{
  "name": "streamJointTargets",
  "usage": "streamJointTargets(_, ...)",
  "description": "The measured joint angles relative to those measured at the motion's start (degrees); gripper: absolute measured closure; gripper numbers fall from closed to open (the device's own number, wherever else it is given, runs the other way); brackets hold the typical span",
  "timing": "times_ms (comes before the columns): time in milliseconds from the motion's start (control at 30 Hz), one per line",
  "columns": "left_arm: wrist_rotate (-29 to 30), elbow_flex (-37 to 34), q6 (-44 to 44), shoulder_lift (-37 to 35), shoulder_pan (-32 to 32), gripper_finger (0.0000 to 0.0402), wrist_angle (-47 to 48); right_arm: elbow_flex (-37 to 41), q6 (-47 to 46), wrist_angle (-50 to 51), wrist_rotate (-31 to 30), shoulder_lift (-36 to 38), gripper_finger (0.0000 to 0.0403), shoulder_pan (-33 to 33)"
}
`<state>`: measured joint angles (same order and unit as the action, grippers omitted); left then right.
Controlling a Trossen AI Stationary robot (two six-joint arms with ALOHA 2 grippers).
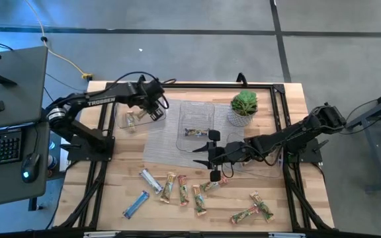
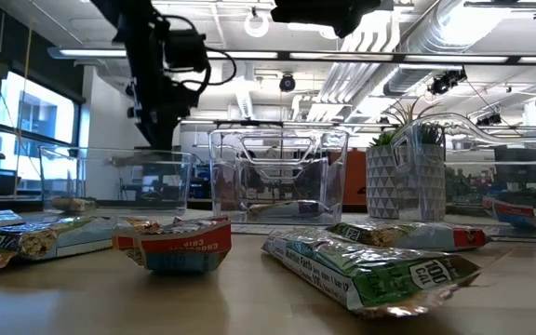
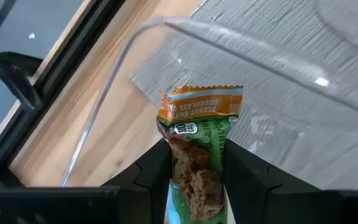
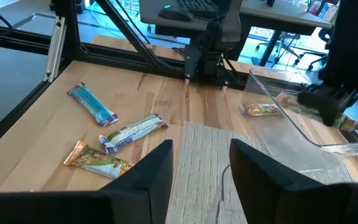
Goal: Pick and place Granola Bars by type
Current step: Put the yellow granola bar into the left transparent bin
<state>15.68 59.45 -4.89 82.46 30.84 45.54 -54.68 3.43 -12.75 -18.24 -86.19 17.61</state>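
L hand (image 3: 194,180) pinching green/orange bar (image 3: 197,155) over tray (image 1: 134,119); R hand (image 4: 201,165) spread, empty

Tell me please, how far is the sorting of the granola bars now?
Early stage. Done: one bar lies in the left clear tray, another bar in the middle tray. In hand: the left gripper holds an orange-and-green bar over the left tray. The right gripper is open and empty above the mat. Left: about ten loose bars on the table's front.
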Motion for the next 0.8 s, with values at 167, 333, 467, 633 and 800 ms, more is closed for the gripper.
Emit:
streamJointTargets(167,-3.06,-4.7,2.86,0.0,1.26,0.0278,-4.49,0.0,0.01,0.02,0.0,0.0,0.0261,0.0)
streamJointTargets(333,-6.02,-10.41,2.63,0.0,1.0,0.0278,-12.26,0.0,-0.01,0.02,0.0,0.0,0.026,0.0)
streamJointTargets(467,-6.16,-14.38,3.07,0.0,1.07,0.0278,-17.2,0.0,-0.01,0.01,0.0,0.0,0.0261,0.01)
streamJointTargets(633,-7.01,-15.9,2.98,-0.19,1.02,0.0277,-19.28,0.0,0.0,0.01,-0.01,0.0,0.0261,0.02)
streamJointTargets(800,-9.25,-16.14,3.4,-0.06,1.04,0.0277,-20.09,0.0,-0.7,0.0,-0.02,0.0,0.0261,0.02)
